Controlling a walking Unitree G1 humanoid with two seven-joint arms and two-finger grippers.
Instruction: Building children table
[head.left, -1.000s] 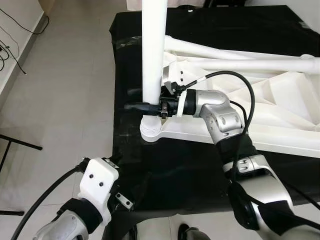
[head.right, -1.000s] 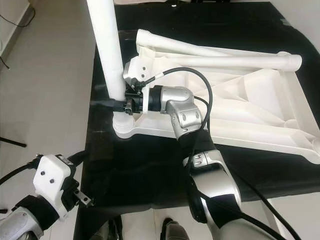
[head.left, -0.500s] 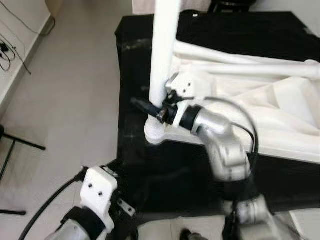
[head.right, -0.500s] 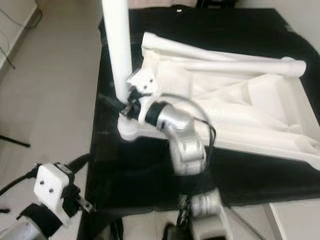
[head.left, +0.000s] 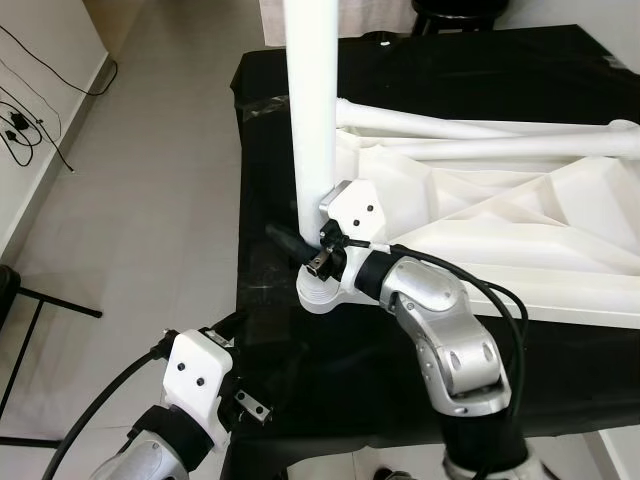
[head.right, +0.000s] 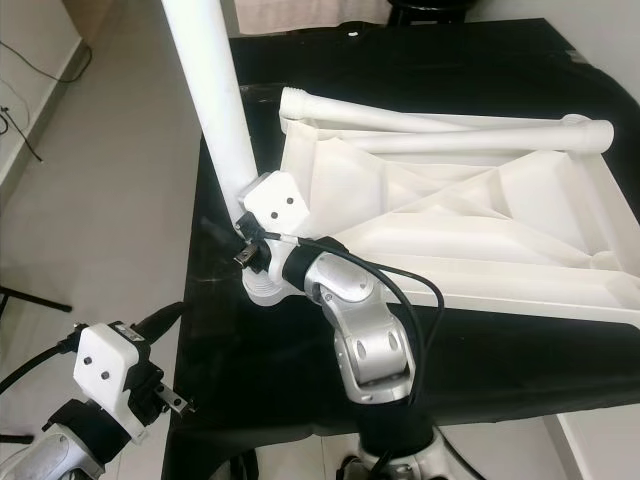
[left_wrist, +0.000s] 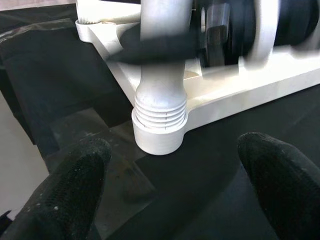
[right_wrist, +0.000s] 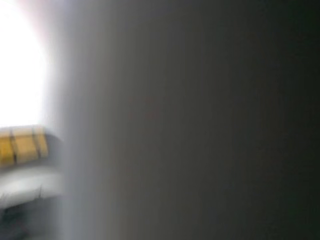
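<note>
A white children's table top (head.left: 500, 230) lies upside down on a surface draped in black cloth (head.left: 270, 130). One white leg (head.left: 312, 110) stands upright in the corner socket (head.left: 320, 290) nearest the robot's left, its ribbed threaded end seated in the round collar. Two more loose white legs (head.left: 480, 135) lie across the far side of the upturned top. The right gripper (head.left: 300, 245) reaches in from the right and its black fingers pinch the upright leg just above the socket. The left gripper (left_wrist: 172, 185) hovers low near the surface's edge, its fingers (left_wrist: 65, 190) spread apart and pointed toward that same socket, touching nothing
</note>
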